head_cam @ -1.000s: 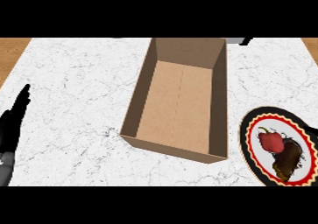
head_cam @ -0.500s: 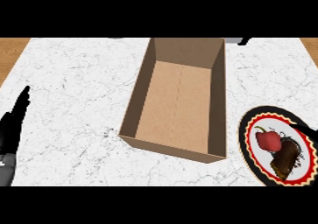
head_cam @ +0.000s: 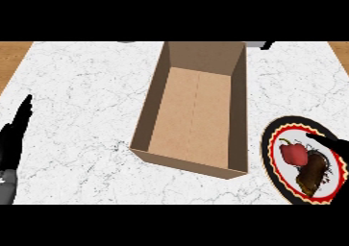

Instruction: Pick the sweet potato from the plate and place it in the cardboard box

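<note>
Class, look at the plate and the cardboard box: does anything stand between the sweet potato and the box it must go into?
Only the box's own wall. The sweet potato lies on the plate with a red pepper beside it, right of the cardboard box. No object shows between plate and box, but the box's right wall must be cleared. The right hand is at the plate.

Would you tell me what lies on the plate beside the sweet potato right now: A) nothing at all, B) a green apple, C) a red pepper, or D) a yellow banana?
C: on the plate, a red pepper with a green stem lies against the brown sweet potato, with the right hand reaching over them.
</note>
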